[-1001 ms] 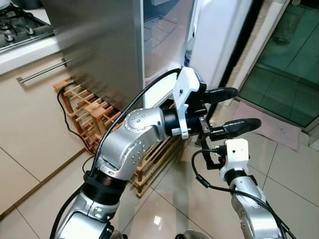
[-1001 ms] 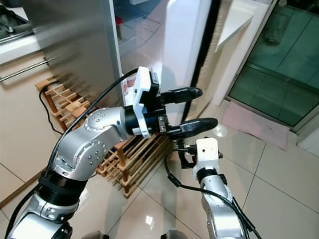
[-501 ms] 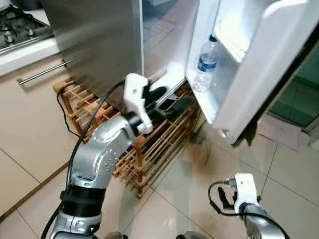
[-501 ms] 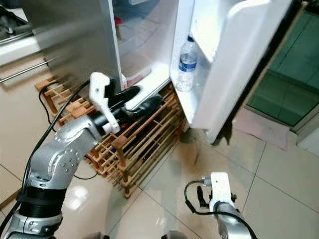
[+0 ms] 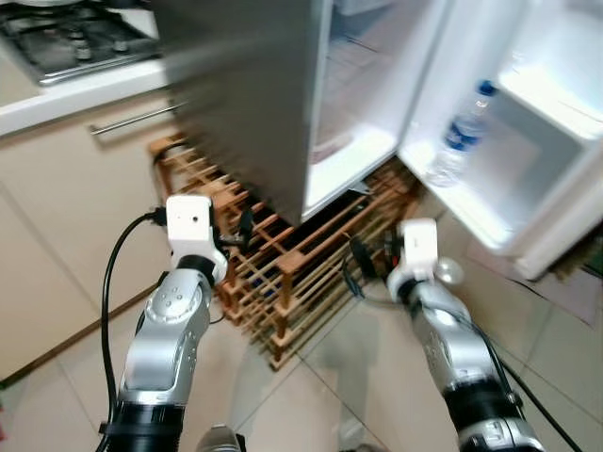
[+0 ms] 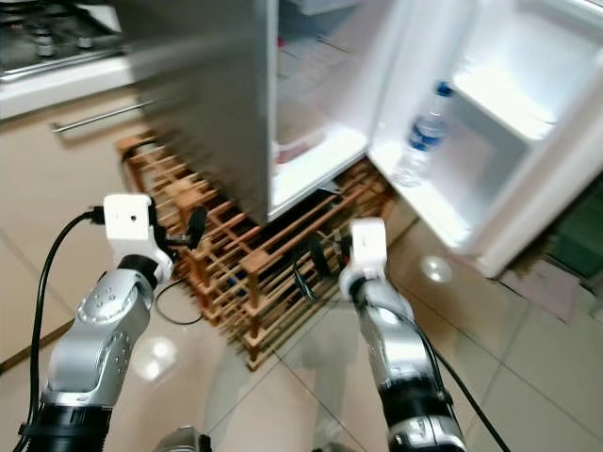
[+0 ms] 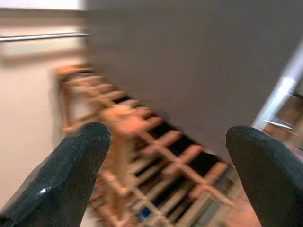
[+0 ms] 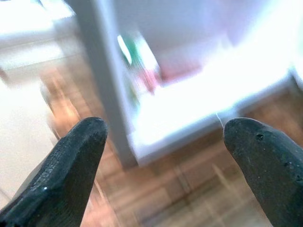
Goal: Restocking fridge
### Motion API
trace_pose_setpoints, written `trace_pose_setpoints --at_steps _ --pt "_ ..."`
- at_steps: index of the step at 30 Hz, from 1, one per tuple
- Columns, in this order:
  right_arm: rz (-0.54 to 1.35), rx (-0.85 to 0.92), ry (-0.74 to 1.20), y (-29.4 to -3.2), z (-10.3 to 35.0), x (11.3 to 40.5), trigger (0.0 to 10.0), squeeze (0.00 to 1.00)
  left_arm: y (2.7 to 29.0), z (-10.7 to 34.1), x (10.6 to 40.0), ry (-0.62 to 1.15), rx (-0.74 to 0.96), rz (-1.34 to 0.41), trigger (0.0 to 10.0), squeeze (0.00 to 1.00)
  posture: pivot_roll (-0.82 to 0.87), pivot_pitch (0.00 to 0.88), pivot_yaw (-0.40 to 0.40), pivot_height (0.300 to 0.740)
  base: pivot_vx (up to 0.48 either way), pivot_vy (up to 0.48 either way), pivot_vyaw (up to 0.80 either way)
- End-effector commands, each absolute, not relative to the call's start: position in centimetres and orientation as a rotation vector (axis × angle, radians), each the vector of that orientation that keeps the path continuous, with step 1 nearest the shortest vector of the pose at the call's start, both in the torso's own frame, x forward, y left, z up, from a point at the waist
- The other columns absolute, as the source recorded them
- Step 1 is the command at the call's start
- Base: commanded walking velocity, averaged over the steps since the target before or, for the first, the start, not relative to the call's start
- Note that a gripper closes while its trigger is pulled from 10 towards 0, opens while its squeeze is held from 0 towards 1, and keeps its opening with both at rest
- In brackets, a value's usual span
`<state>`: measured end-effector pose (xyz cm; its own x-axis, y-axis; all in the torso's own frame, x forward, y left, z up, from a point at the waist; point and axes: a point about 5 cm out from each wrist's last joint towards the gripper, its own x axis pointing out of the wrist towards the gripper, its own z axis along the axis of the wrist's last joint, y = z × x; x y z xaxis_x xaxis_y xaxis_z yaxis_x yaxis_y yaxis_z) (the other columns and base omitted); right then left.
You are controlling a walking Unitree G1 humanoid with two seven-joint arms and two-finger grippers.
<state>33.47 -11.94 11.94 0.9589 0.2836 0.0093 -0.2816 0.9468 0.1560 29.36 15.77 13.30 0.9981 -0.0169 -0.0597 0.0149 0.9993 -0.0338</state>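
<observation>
The steel fridge (image 5: 254,104) stands open, its white door (image 5: 528,198) swung out to the right. A clear water bottle (image 5: 458,141) with a blue cap stands in the door's shelf. My left gripper (image 7: 165,156) is open and empty, held low beside the fridge's steel side and pointing at the wooden rack (image 5: 283,259). Open and empty too, my right gripper (image 8: 165,156) hangs low before the fridge's bottom shelf (image 8: 189,104). Both wrist views are blurred. Blurred red and green items (image 8: 142,66) sit inside the fridge.
The wooden bottle rack runs along the floor under and beside the fridge. Cream cabinets (image 5: 66,198) with a bar handle and a gas hob (image 5: 75,38) stand to the left. A black cable (image 5: 106,282) hangs near my left arm. Glossy tile floor (image 5: 311,377) lies in front.
The camera has shifted. The fridge door has swung wide open. My left arm has drawn back from the fridge's foot and dropped; my right arm has risen toward the rack.
</observation>
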Motion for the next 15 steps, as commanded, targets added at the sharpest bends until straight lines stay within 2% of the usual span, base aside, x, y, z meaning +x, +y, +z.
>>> trace_pose_setpoints --at_steps 1,6,10,15 --pt "0.244 0.194 -0.017 -13.1 12.8 33.8 10.0 0.00 15.9 13.8 29.8 0.023 -0.030 0.023 10.0 0.00 0.09 0.000 -0.064 0.722 0.000 0.446 0.51" --pt "0.256 0.168 -0.041 -13.6 13.4 34.0 10.0 0.00 14.8 14.4 30.6 -0.017 -0.002 0.025 10.0 0.00 0.08 0.000 -0.069 0.738 0.000 0.438 0.48" --pt "0.257 0.164 -0.042 -13.6 13.3 33.8 10.0 0.00 14.0 14.4 30.7 -0.017 0.010 0.010 10.0 0.00 0.07 0.000 -0.070 0.740 0.000 0.000 0.46" --pt "0.321 0.137 -0.049 -12.2 13.2 33.0 10.0 0.00 13.6 14.7 31.2 -0.042 0.018 0.003 10.0 0.00 0.06 0.000 -0.075 0.740 0.000 0.000 0.44"
